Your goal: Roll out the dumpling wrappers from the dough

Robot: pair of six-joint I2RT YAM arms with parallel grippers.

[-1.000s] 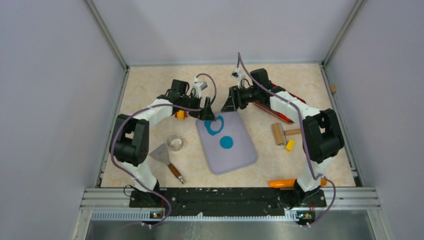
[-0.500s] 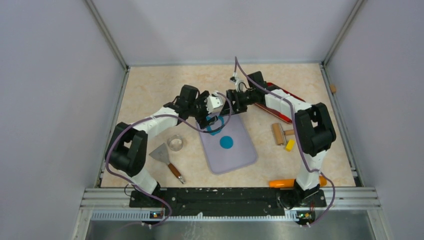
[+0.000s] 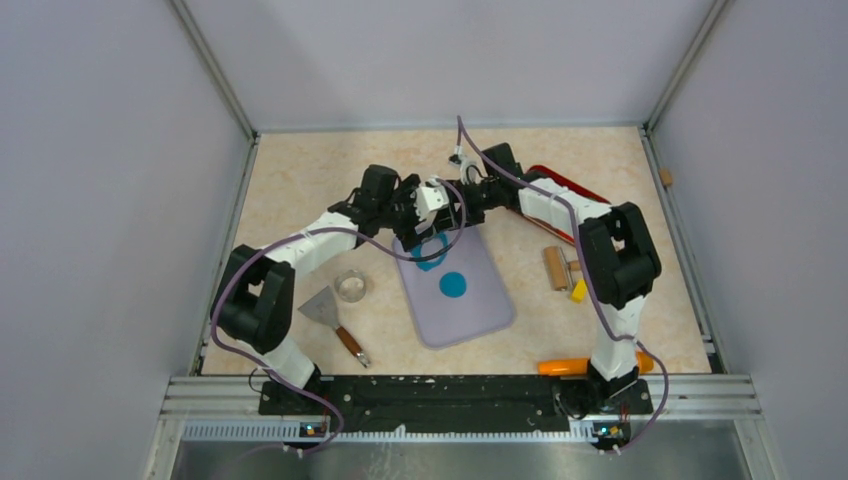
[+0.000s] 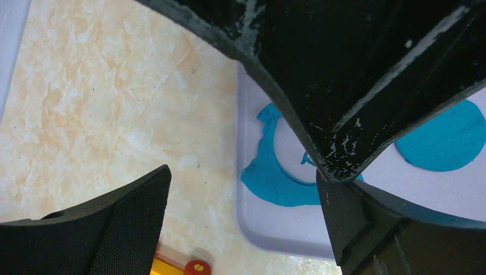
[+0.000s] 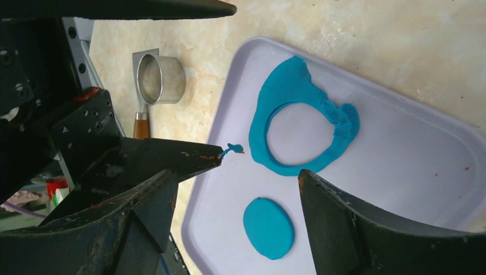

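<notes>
Beige marbled tabletop fills a grey-walled cell, with a lavender mat [image 5: 401, 166] at its middle. On the mat's far-left corner lies the dough [image 5: 292, 77], a flattened patch with a round hole cut from it. 1 of the dumpling wrappers [image 5: 268, 228] lies flat near the mat's centre.

Both arms hang over the mat's far end. The left gripper [image 4: 246, 177] has its jaws wide apart and holds nothing. The right gripper [image 5: 236, 175] also stands spread and empty.

The step looks like gathering the leftover ring for another rolling. It would go best with a pinch on the ring's thicker far side and a slow peel. The fingers should stay off the cut disc.

From above, the 2 grippers overlap and cover the mat's far edge and part of the ring. A black finger crosses the left wrist view, hiding much of ring and disc. A shred of putty [image 5: 232, 150] clings to a dark fingertip of the left gripper. Whether the ring sticks to the mat is unclear.
</notes>
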